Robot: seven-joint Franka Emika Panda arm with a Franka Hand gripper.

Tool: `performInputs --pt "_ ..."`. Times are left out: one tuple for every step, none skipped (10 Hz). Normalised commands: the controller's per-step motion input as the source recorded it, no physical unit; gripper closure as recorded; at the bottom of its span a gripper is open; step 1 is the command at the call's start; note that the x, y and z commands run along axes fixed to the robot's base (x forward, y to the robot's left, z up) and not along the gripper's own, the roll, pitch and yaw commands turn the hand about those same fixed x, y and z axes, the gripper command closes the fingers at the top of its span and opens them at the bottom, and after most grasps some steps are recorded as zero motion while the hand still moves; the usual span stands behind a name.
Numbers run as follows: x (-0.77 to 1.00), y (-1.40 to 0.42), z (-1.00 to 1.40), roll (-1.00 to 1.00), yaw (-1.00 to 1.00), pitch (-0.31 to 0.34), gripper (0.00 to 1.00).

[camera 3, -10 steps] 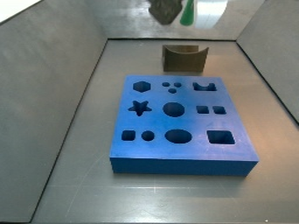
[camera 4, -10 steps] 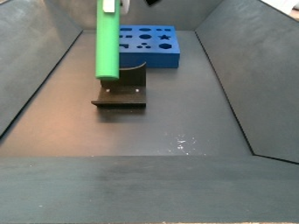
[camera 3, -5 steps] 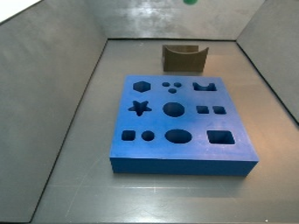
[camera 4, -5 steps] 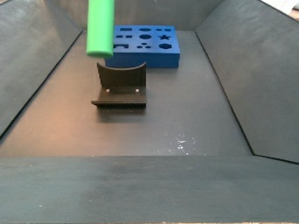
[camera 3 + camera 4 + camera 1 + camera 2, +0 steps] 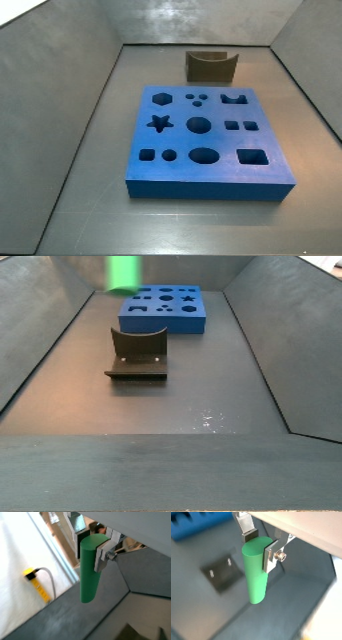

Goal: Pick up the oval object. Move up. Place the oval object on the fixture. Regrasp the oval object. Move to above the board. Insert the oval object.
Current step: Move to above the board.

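While the fixture (image 5: 138,353) and board (image 5: 209,140) lie below, the peg (image 5: 256,572) is clamped upright in the gripper (image 5: 260,546).

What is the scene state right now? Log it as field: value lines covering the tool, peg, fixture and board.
tool: raised above the floor, fingers clamped on the peg's upper end
oval object: green, hanging upright in the tool; only its lower end shows at the top of a side view
fixture: on the floor, notch empty
board: blue, flat on the floor, all holes empty
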Motion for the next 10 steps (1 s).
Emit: performInputs --pt "-0.50 -1.00 0.19 -0.51 1.00 0.039 1.00" --pt "-0.49 -1.00 0.18 -0.50 1.00 0.001 1.00" --pt "-0.48 -1.00 0.19 -0.49 1.00 -0.026 1.00" --pt "-0.48 -1.00 0.20 -0.47 1.00 -0.065 1.00" --pt "-0.48 -1.00 0.19 -0.47 1.00 -0.082 1.00" --pt "-0.48 -1.00 0.21 -0.45 1.00 -0.118 1.00" --pt "-0.48 -1.00 0.22 -0.44 1.00 -0.143 1.00" --pt "-0.44 -0.90 0.21 -0.42 1.00 -0.179 1.00" --pt "-0.35 -0.72 0.16 -0.41 1.00 -0.194 1.00" --pt "-0.16 -0.29 0.07 -0.38 1.00 -0.242 1.00"
